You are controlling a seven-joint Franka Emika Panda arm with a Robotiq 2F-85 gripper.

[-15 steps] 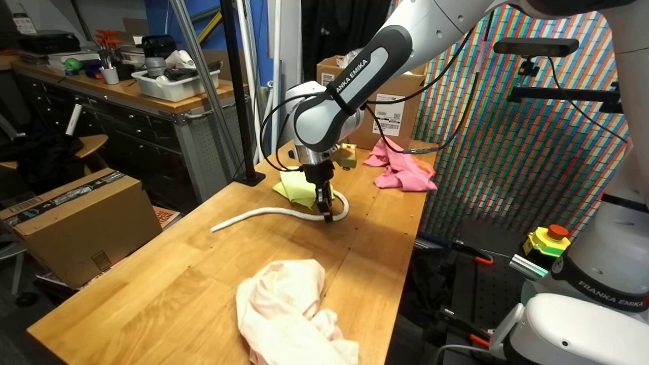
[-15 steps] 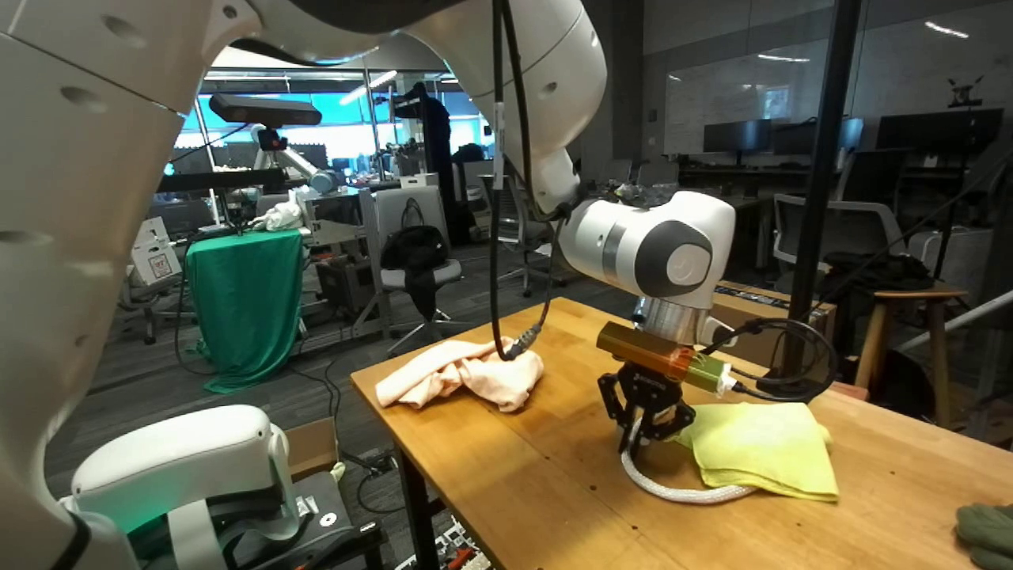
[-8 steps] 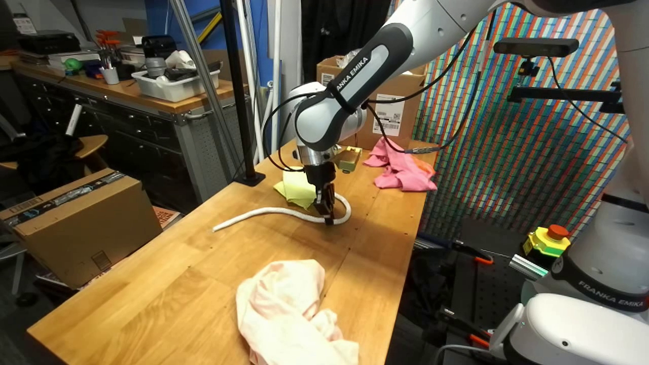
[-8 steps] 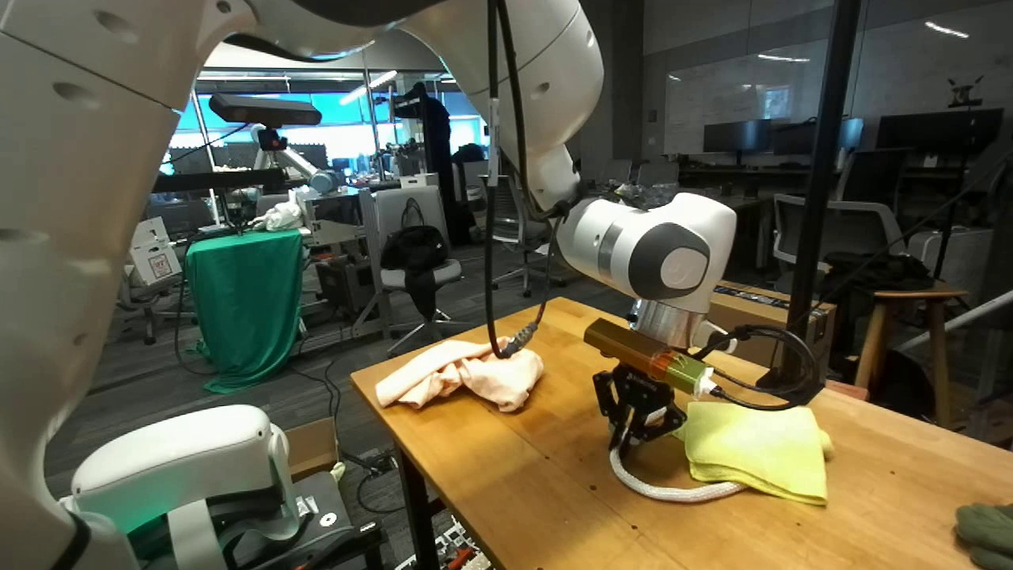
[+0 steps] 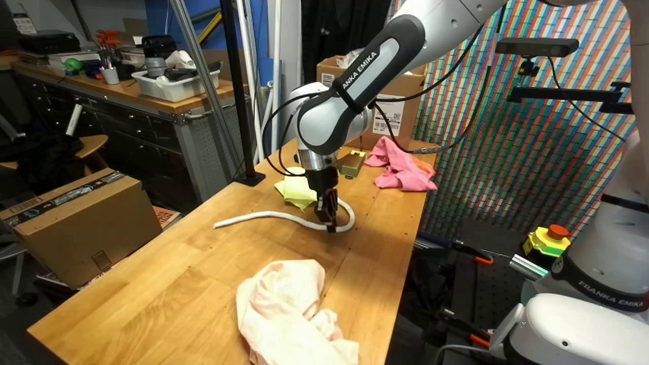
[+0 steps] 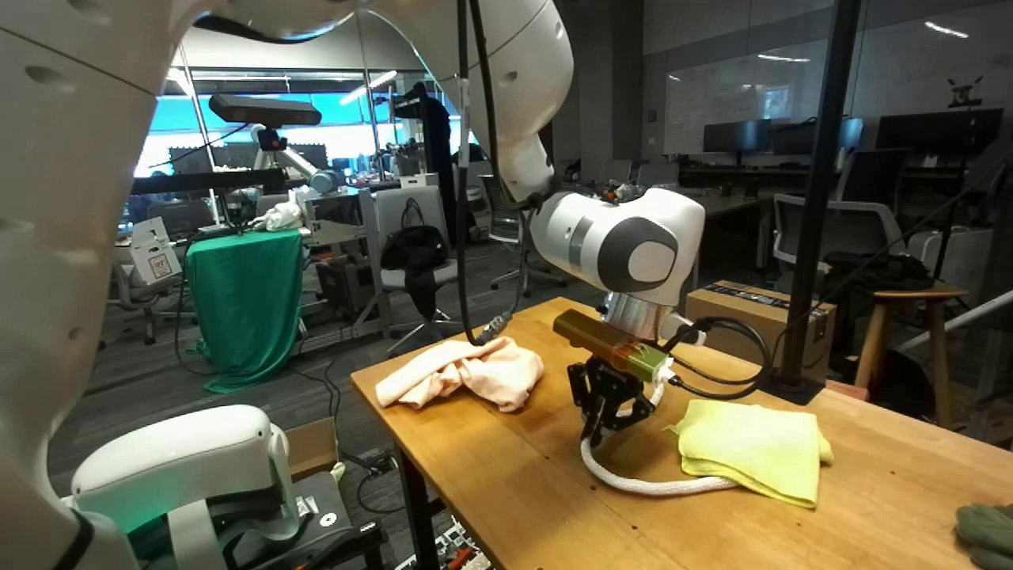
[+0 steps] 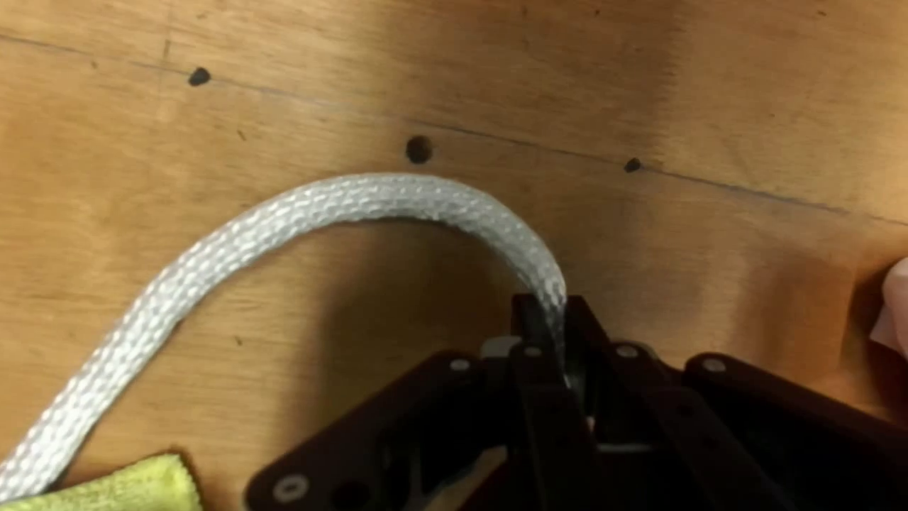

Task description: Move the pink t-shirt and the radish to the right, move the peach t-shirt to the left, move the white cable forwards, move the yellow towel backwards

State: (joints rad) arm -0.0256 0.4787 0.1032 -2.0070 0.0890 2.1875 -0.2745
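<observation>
- In the wrist view, the gripper (image 7: 553,305) holds the white cable (image 7: 383,195) between its closed jaws, over the wooden table (image 7: 745,106).
- In an exterior view, the pink t-shirt (image 5: 405,172) lies at the table's far end, the peach t-shirt (image 5: 284,309) at the near end.
- In an exterior view, the yellow towel (image 6: 748,443) lies near the gripper; the cable goes under its edge.

in an exterior view, the forearm (image 5: 388,57) above the gripper (image 5: 331,229) reads "anka emika", its start cut off at a black strap (image 5: 348,98); "franka emika" stands whole on the black band (image 5: 606,294) round the robot base (image 5: 618,233), well apart to the gripper's right. print on the shipping label (image 5: 393,114) of the cardboard box (image 5: 409,116) behind the gripper is too small to read.
</observation>
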